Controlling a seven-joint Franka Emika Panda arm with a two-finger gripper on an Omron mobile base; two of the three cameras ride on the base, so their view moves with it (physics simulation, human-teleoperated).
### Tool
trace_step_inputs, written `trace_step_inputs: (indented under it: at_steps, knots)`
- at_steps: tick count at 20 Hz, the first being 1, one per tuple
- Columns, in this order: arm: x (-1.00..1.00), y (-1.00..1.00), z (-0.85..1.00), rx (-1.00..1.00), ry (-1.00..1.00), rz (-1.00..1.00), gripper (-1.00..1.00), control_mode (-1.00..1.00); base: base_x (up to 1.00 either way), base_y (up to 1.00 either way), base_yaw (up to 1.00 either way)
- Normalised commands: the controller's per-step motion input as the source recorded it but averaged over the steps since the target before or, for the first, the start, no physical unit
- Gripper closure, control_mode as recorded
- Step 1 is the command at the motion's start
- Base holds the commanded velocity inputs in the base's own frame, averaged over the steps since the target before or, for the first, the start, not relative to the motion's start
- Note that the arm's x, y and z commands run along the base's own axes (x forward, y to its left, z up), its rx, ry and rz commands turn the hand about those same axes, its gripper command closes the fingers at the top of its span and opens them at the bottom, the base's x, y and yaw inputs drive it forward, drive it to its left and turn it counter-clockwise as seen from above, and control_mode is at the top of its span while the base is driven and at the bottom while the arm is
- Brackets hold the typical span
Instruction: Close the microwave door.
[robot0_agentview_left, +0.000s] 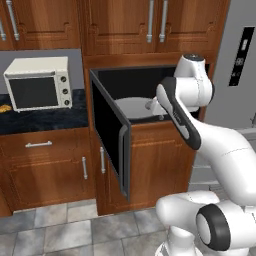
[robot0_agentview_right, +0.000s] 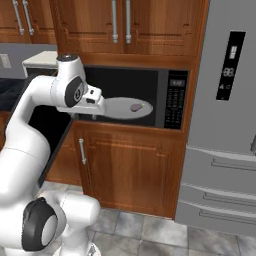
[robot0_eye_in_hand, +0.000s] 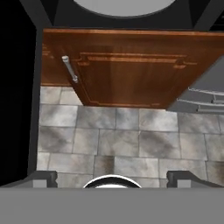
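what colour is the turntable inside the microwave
White to light grey: the round flat turntable shows best in the right base view.

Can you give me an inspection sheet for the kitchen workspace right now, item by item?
Surface: dark counter left of the microwave; grey tiled floor below.
Job's things: microwave open, white turntable with a small item on it; microwave door swung wide out to the left on its hinge.
Clutter: cream oven on the counter, something small and orange beside it.
Grippers: gripper points down at the floor in front of the lower cabinet, fingers spread, holding nothing.
Cables: nothing seen.
Surroundings: wooden cabinets above and below, grey fridge on the right.
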Motion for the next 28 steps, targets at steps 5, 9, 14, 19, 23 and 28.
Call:
trace_step_inputs:
  at_steps: [5, 9, 14, 19, 23, 28]
  knots:
    - [-0.89, 0.13, 0.41, 0.0, -0.51, -0.01, -1.0, -1.0, 0.0, 0.0, 0.0]
    - [-0.99, 0.56, 0.66, -0.04, -0.63, -0.12, -1.0, -1.0, 0.0, 0.0, 0.0]
    - [-0.76, 1.0, 0.3, -0.18, -0.38, -0.19, -1.0, -1.0, 0.0, 0.0, 0.0]
    - [-0.46, 1.0, 0.01, -0.13, -0.15, -0.31, -1.0, -1.0, 0.0, 0.0, 0.0]
    - [-0.13, 1.0, -0.02, -0.05, -0.11, -0.4, -1.0, -1.0, 0.0, 0.0, 0.0]
    - [0.28, 1.0, -0.17, -0.04, -0.2, -0.38, -1.0, -1.0, 0.0, 0.0, 0.0]
